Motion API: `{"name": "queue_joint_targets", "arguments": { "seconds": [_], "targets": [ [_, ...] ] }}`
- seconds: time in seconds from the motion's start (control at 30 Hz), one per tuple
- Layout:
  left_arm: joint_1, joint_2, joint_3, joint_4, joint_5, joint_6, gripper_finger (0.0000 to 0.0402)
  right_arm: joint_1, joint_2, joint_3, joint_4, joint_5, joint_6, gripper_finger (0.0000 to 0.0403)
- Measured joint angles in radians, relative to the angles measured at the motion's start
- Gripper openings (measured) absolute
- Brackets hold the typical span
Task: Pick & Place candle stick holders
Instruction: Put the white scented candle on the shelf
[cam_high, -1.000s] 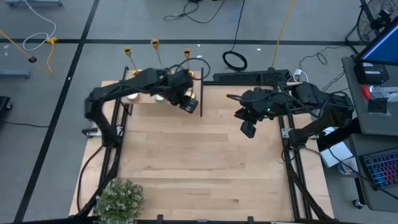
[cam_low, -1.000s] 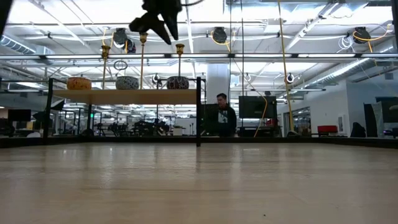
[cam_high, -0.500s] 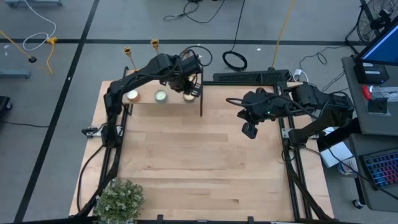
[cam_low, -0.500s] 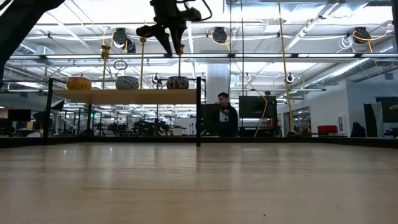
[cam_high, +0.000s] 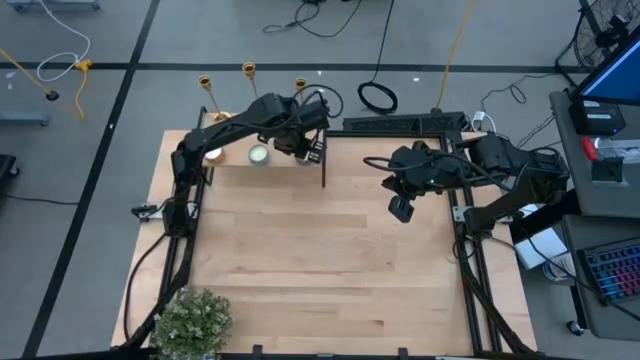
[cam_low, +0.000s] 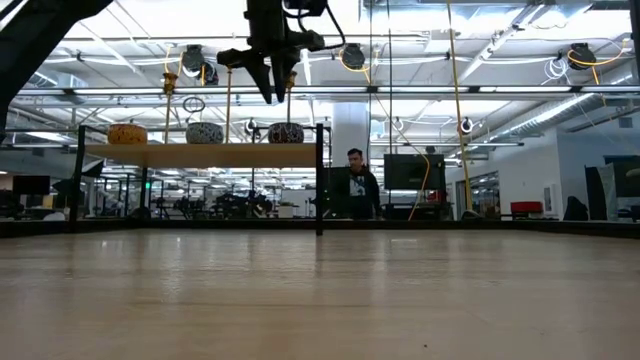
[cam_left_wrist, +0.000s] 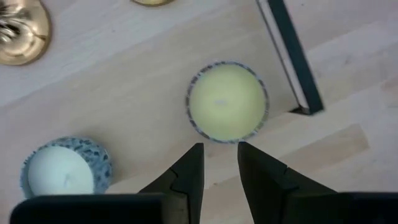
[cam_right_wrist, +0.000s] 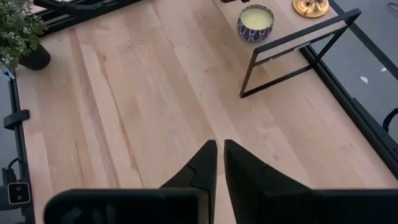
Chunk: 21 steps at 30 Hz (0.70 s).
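Three gold candle stick holders (cam_high: 248, 70) stand upright in a row along the back of a raised wooden shelf (cam_low: 200, 154), each a thin stem on a round flared base. The rightmost seems partly hidden behind the arm.

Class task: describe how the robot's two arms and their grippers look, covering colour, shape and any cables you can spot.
Both arms are black, built of jointed segments. The left gripper and right gripper each end in two dark, wedge-shaped fingers tapering to tips. A thin black cable loops off the left arm near its wrist.
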Motion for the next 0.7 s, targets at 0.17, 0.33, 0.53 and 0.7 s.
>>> {"name": "queue_joint_targets", "arguments": {
  "seconds": [0.17,0.33,0.53,0.7],
  "targets": [
    [0.008,0.0,-0.027,0.001,-0.007,-0.004,0.0104,0.0,0.0,0.0,0.0,-0.001,-0.001,0.0023],
    [0.008,0.0,-0.029,0.009,-0.007,-0.004,0.0104,0.0,0.0,0.0,0.0,-0.005,0.0,0.0022],
    [0.008,0.0,-0.029,0.045,-0.007,-0.009,0.0104,0.0,0.0,0.0,0.0,-0.005,-0.003,0.0021],
    [0.012,0.0,-0.029,0.055,0.001,-0.052,0.0104,0.0,0.0,0.0,0.0,-0.005,-0.003,0.002]
  ]
}}
